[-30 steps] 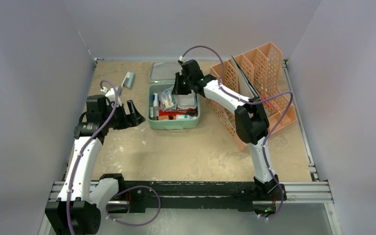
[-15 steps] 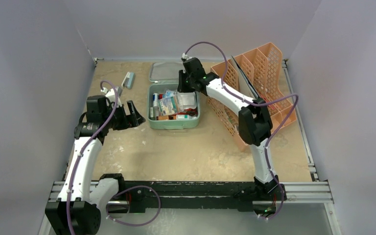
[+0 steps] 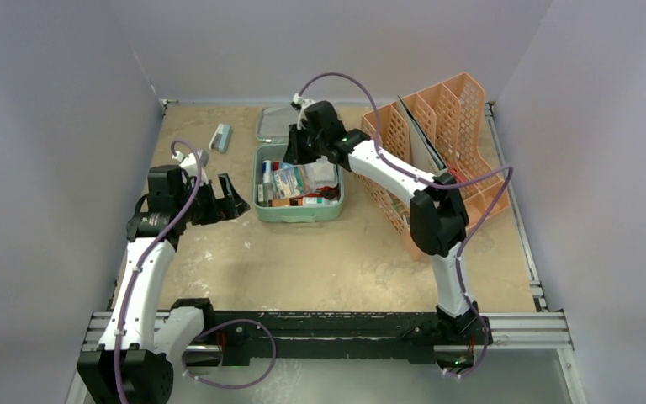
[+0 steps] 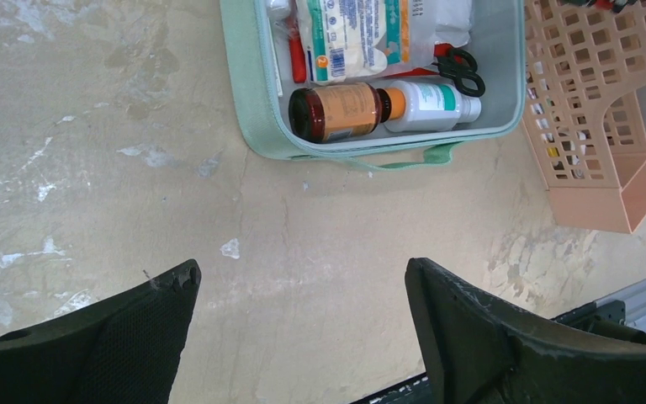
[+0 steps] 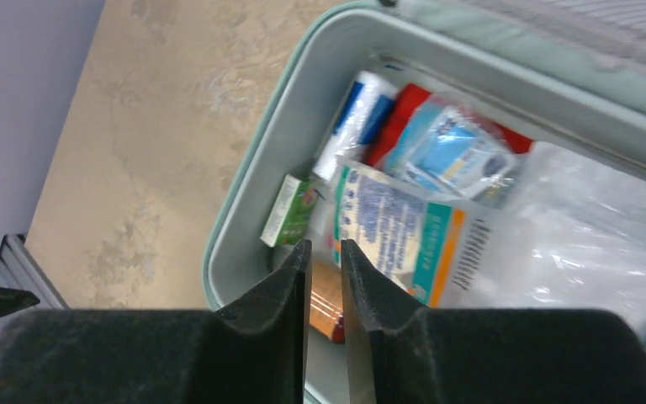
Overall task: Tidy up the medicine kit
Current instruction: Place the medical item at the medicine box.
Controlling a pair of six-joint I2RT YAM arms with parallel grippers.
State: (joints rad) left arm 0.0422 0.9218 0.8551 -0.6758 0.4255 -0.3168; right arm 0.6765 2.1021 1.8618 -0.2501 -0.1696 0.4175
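The medicine kit is an open mint-green box in the middle of the table, and its lid lies flat behind it. Inside are a brown bottle, a white bottle, black scissors, a printed packet and a small green carton. My right gripper hovers over the middle of the kit's back edge. Its jaws stand a narrow slit apart with nothing between them. My left gripper is wide open over bare table left of the kit, holding nothing.
A peach mesh file rack stands right of the kit, close to its side. A small blue-grey and white stapler lies at the back left. Grey walls enclose the table on three sides. A metal rail runs along the near edge.
My right gripper has risen a little over the kit and its jaws have parted slightly. The printed packet now lies in the kit. The left arm stays put, its jaws a touch wider.
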